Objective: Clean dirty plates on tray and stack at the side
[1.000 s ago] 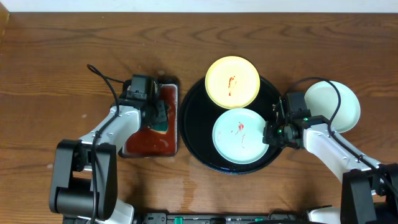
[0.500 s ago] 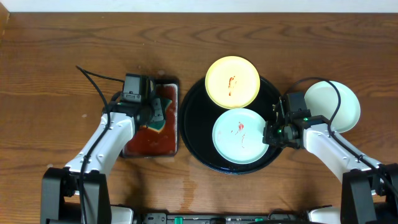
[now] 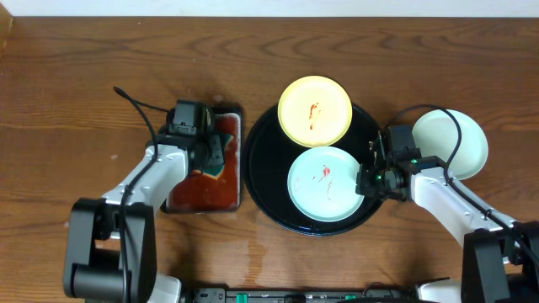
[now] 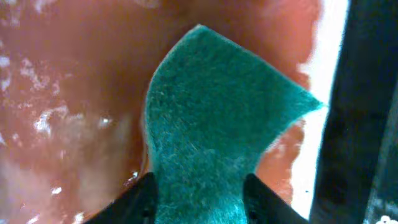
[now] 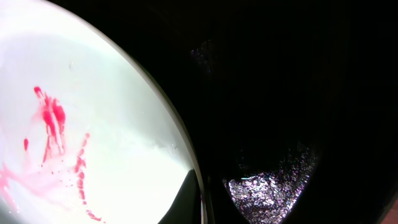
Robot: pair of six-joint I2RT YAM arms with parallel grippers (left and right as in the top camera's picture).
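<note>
Table, dark wood, seen from above. Black tray sits right of centre. The yellow plate lies at its far edge, overhanging the rim, with a red smear in the middle. The mint plate lies inside the tray on the near side, just short of the yellow one, with red streaks on its face. The second mint plate rests on the table just right of the tray, partly behind the right arm's cable. Right tool is at the mint plate's right rim with its jaws closed down narrow. The wrist view shows a dark fingertip right at that rim, but whether the rim is pinched I cannot tell. A small tray of reddish liquid stands just left of the black tray. Left tool is over the small tray, partly open, with both fingers still closing over a green sponge. The sponge lies in the liquid, not yet held.
</note>
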